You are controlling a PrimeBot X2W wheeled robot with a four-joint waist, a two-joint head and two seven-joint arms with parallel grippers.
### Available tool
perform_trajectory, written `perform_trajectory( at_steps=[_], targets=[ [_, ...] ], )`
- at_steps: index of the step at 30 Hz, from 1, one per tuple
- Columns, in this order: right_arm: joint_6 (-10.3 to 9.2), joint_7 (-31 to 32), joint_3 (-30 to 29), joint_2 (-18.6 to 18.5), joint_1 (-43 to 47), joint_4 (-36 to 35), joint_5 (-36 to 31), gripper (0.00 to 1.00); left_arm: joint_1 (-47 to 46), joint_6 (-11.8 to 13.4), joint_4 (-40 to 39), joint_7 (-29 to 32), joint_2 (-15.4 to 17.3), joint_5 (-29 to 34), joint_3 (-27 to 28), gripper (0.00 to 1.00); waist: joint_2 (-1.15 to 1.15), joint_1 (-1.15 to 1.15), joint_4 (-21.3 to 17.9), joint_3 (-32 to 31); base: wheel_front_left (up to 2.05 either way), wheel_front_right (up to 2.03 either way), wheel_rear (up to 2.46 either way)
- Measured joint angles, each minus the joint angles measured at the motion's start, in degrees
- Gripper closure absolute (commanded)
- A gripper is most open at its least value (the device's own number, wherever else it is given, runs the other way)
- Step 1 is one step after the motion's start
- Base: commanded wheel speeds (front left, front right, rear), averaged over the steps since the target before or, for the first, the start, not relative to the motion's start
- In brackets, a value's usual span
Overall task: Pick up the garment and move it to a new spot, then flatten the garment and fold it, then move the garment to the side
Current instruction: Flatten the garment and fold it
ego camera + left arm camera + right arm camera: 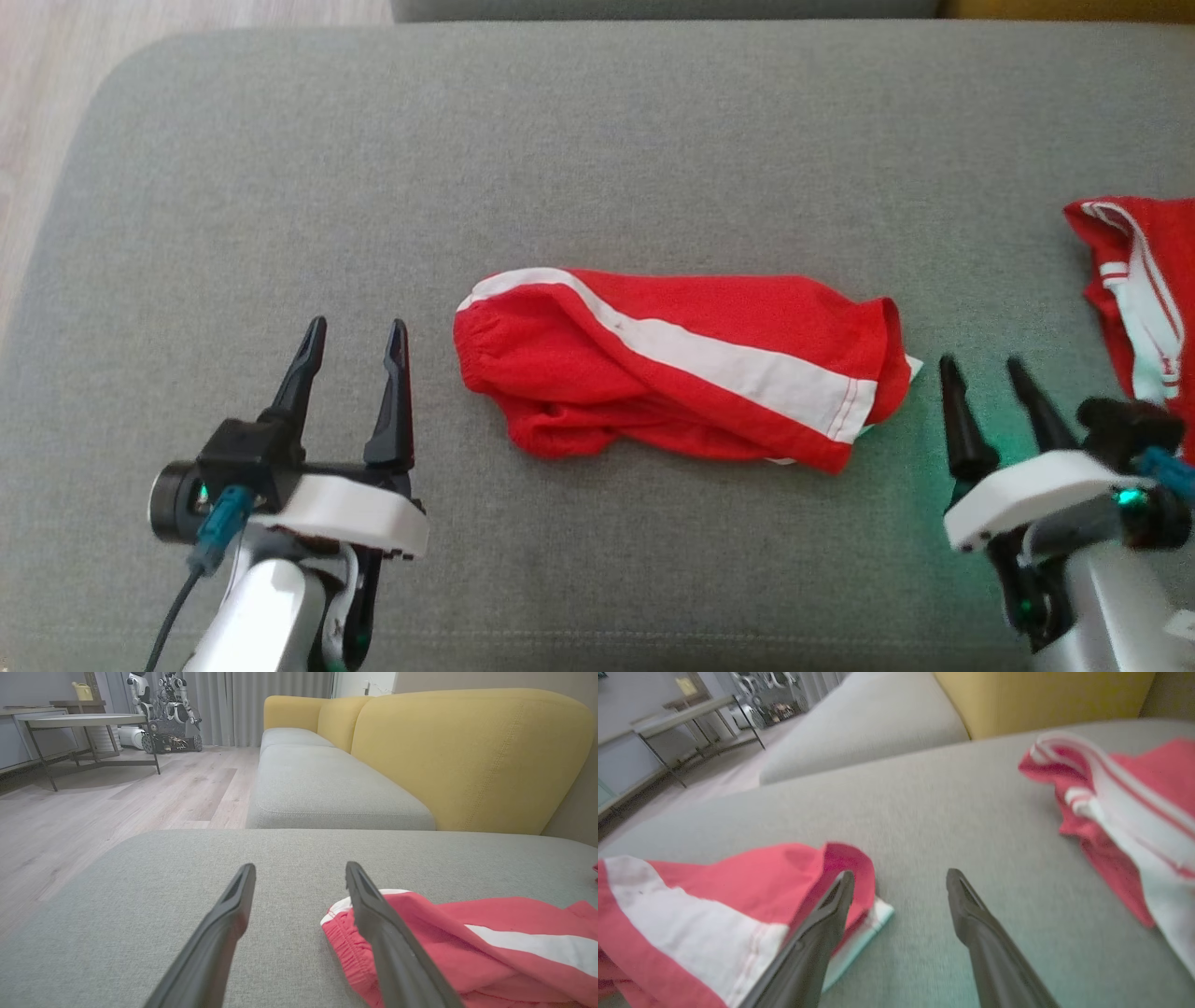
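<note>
The red shorts (pixel 681 364), white stripe down the side, lie loosely folded at the middle of the grey seat cushion (pixel 597 140). The left gripper (pixel 358 324) and right gripper (pixel 980 361) flank them, spread and empty.

Left gripper (pixel 358 324): jaws apart, nothing between them. The fingers point toward the far edge of the grey seat cushion (pixel 280 140), over its near left part. Right gripper (pixel 980 361): jaws apart, nothing between them. The fingers lean slightly left, over the near right part. Left forearm (pixel 261 607) and right forearm (pixel 1111 597) rise from the near edge.
</note>
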Motion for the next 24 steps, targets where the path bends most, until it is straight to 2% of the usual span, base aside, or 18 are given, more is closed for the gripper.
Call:
perform_trajectory(
  at_steps=[6, 13, 24],
  targets=[
    [0.0, -0.9, 0.1, -0.5, 0.6, -10.3, -3.2, 0.0, 1.3, 0.0, 0.6, 0.0, 0.0, 0.0, 0.2, 0.0, 0.0, 0.0, -0.8, -2.3, 0.0, 0.0, 0.0],
    [0.0, 2.2, 2.0, -0.6, 5.8, -20.0, -5.9, 0.0, 3.9, 0.0, 0.8, 0.1, 0.3, -0.3, 0.2, 0.0, 0.0, 0.0, -1.7, -5.2, 0.0, 0.0, 0.0],
    [0.0, 5.0, 3.6, 0.4, 11.0, -24.8, -6.2, 0.0, 5.7, 0.1, 0.6, 1.5, 1.4, -0.6, 0.1, 0.0, 0.0, 0.0, -2.4, -6.8, 0.0, 0.0, 0.0]
  ],
)
